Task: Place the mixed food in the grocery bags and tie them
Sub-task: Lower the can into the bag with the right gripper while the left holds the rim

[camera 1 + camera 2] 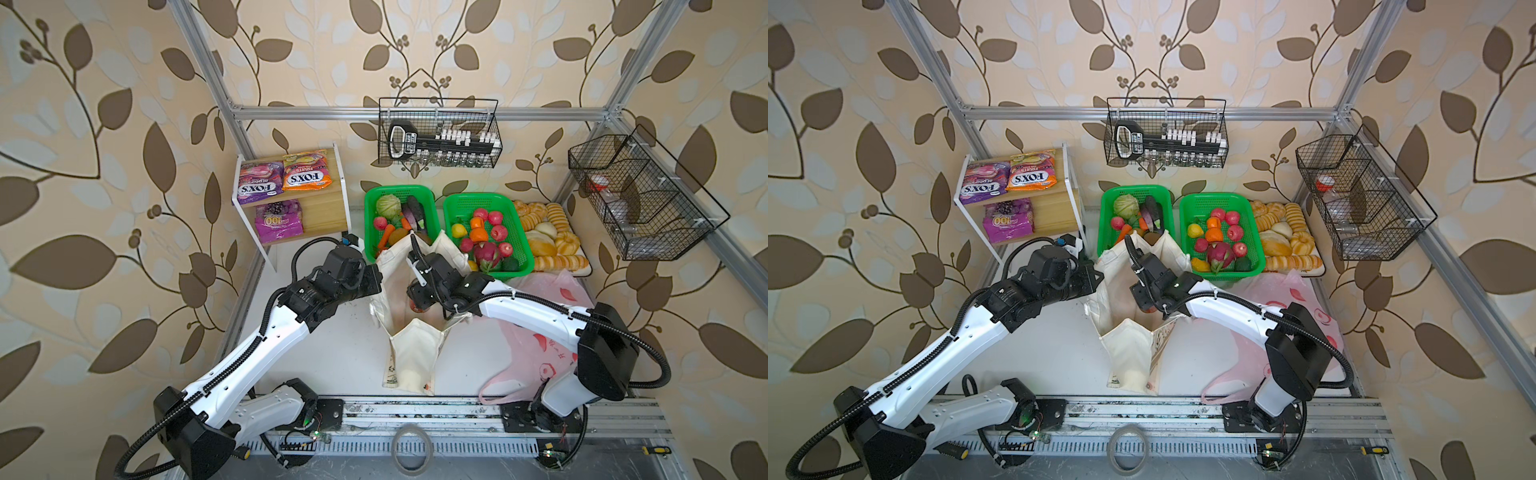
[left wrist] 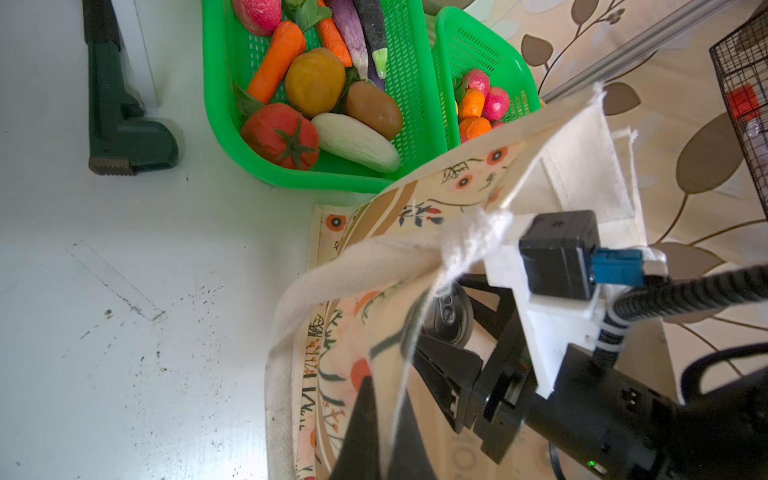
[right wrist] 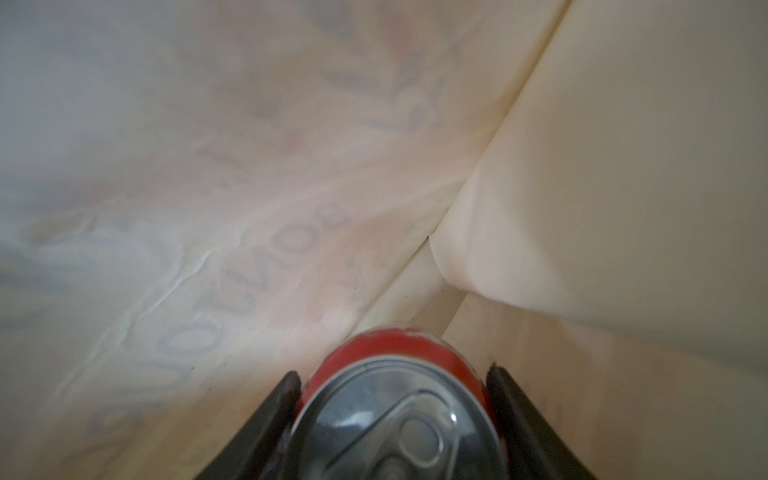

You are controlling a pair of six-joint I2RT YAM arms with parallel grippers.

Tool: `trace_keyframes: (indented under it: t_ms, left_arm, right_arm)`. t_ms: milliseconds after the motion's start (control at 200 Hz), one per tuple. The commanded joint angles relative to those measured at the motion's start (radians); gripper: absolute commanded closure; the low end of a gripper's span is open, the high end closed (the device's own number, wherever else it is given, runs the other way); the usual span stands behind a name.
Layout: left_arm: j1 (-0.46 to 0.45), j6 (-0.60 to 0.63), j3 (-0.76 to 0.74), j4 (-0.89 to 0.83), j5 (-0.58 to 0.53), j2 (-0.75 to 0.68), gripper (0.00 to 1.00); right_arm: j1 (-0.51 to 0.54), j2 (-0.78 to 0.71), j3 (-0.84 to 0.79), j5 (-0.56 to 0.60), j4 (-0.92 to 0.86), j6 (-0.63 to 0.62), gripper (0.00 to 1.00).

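Cream canvas tote [image 1: 415, 353] with small floral prints stands open-mouthed on the white tabletop [image 1: 332, 361], just in front of two green plastic mesh baskets [image 1: 368, 216].

Left hand [image 2: 390, 411]: fingers pressed together, pinching the tote's rim. The fabric edge runs between them in the left wrist view.

Right hand [image 3: 395, 374]: reaches down inside the tote, jaws spread around a red soda can [image 3: 395, 428] and clamped on its sides, silver lid facing the wrist camera. Whether the can touches the tote's bottom I cannot tell, as the view is blurred.

Thin pink plastic handle bag [image 1: 536, 345] with peach prints lies flat on the tabletop right of the tote, partly under the right arm.

Orange FOX'S packet [image 1: 303, 176] lies on the upper shelf of the wooden rack [image 1: 324, 216], and the purple "100" packet [image 1: 277, 220] on the lower shelf.

Green cabbage [image 1: 388, 205], red tomato [image 2: 280, 135] and brown potato [image 2: 374, 110] lie in the basket nearer the rack.
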Motion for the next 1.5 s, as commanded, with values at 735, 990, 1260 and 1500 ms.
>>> trace_keyframes:
  t_ms: [735, 990, 1260, 1500]
  left_arm:
    - [0.002, -0.072, -0.036, 0.021, 0.022, -0.060, 1.00]
    - [0.003, -0.056, -0.028, 0.009, -0.002, -0.058, 1.00]
    - [0.003, -0.027, -0.011, -0.003, -0.021, -0.058, 1.00]
    - [0.003, -0.010, -0.003, 0.000, -0.025, -0.061, 0.88]
  right_arm:
    - [-0.030, 0.215, 0.132, 0.203, 0.172, 0.165, 0.71]
    - [-0.032, 0.255, 0.084, 0.187, 0.187, 0.167, 0.69]
    - [-0.041, 0.231, 0.073, 0.108, 0.169, 0.171, 0.61]
    - [-0.042, 0.185, 0.107, 0.044, 0.144, 0.130, 0.49]
